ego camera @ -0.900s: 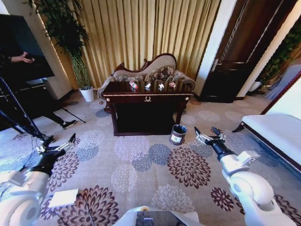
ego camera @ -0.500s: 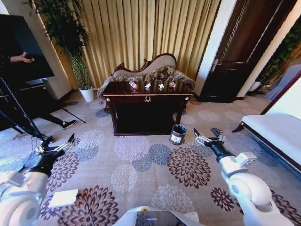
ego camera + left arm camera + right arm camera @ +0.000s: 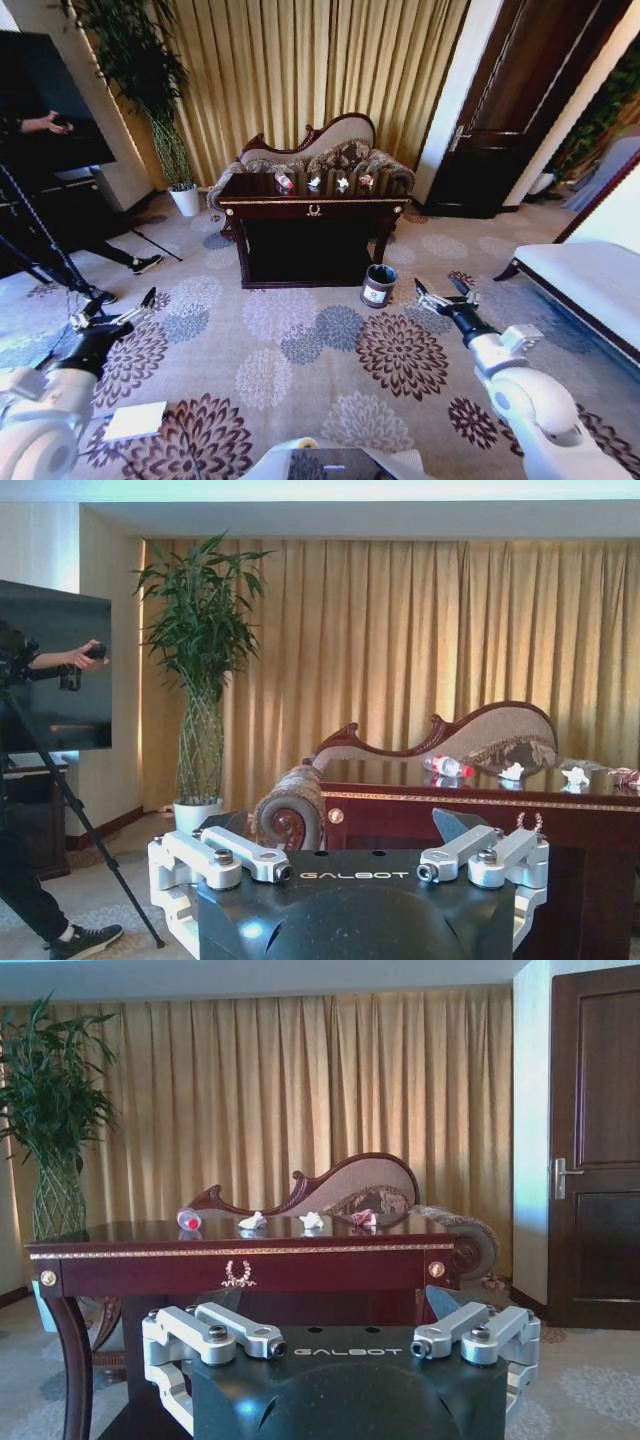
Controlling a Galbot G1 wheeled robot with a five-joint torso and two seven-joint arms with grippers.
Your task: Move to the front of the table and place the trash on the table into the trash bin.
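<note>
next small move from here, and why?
Probably drive the base straight ahead toward the table. It sits well off across the carpet, with the bottle and paper wads on top, out of reach. Left gripper and right gripper hang open and empty; the trash bin stands by the table's right leg.

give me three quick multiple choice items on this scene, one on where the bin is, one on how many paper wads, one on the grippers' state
1. The trash bin stands:
A. on the carpet by the table's front right leg
B. on the sofa
C. on the tabletop

2. White paper wads on the table:
A. none
B. two
C. five

3. The left gripper and right gripper are:
A. both open, empty
B. both shut on trash
C. left holding the bottle

Answers: 1 A, bin sits on the floor beside that leg. 2 B, two wads lie between bottle and reddish piece. 3 A, fingers spread over carpet.
</note>
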